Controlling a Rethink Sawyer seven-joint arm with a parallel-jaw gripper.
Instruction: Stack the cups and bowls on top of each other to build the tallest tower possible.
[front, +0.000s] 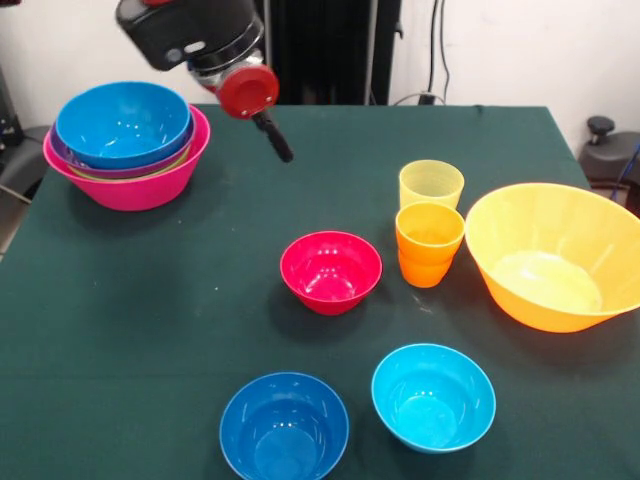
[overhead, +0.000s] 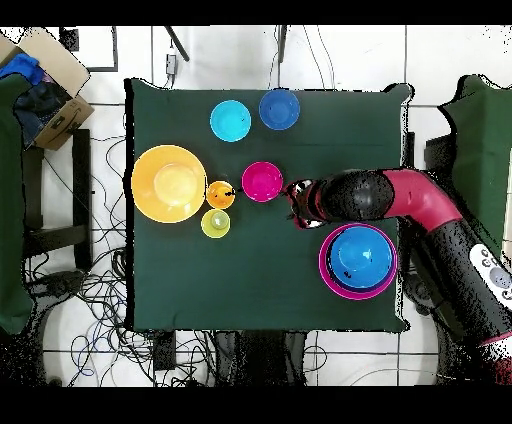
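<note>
Eight bowls and two cups sit on the dark green tablecloth (front: 150, 300); counted in the front view from the bottom edge upward.

Lowest in the frame are two small round bowls of glossy plastic: a dark blue bowl (front: 284, 428) at bottom centre and a cyan bowl (front: 433, 396) just to its right, close but apart. Above them, near the middle, stands a small red bowl (front: 331, 270), shiny and empty.

To its right are the two cups, touching or nearly so: an opaque orange cup (front: 429, 244) with a stepped base, and directly behind it a translucent pale yellow cup (front: 431, 186). At the right edge a large orange bowl (front: 553, 256) sits upright, its wide mouth facing up.

At upper left is the tower (front: 127, 143): a large pink bowl (front: 130, 186) as base, thin rims of a green and a purple bowl showing inside it, and a sky blue bowl (front: 123, 123) nested on top.

The gripper (front: 276, 139) hangs at upper centre, to the right of the tower, above bare cloth. Only one dark finger shows, so I cannot tell whether it is apart or together; it holds nothing visible.
</note>
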